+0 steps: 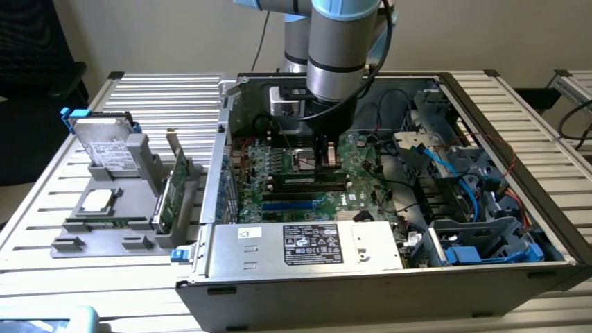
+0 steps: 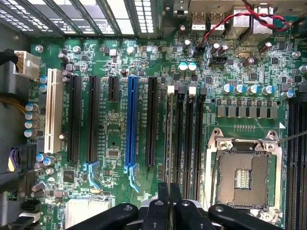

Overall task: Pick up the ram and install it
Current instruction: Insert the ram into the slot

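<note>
Ram (image 1: 107, 223) on tray (image 1: 69, 246) — well apart from gripper (image 2: 169, 187) (jaws closed)

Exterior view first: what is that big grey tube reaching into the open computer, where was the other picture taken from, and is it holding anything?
The grey tube is a robot arm. Its tool hangs inside an open computer case on a slatted metal table. The exterior view comes from a camera off the arm; the wrist view comes from one on the wrist, looking down at the green motherboard. On the exterior view's left, a grey holder carries computer parts, including the ram, a thin green stick. The tool is above the memory slots; whether it holds anything I cannot tell.
</note>
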Controlling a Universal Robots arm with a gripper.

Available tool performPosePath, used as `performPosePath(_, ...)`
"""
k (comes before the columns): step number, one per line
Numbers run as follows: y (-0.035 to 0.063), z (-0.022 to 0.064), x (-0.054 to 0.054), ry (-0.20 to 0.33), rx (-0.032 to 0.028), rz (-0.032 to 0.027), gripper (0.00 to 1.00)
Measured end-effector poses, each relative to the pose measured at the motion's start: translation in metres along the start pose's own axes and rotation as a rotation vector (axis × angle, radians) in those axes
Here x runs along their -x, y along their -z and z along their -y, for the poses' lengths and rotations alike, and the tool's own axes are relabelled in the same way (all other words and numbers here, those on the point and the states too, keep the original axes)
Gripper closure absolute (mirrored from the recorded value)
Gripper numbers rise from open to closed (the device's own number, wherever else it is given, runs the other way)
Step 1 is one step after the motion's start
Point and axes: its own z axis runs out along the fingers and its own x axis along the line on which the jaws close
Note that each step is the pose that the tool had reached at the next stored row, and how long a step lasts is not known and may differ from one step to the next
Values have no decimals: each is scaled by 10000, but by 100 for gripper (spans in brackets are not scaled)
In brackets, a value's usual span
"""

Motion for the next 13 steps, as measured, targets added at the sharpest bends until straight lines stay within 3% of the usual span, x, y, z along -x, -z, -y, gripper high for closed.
performPosePath(9, -2, 1, 17, 0, 0, -11, 87)
performPosePath(13, -4, 1, 22, -2, 2, -86, 87)
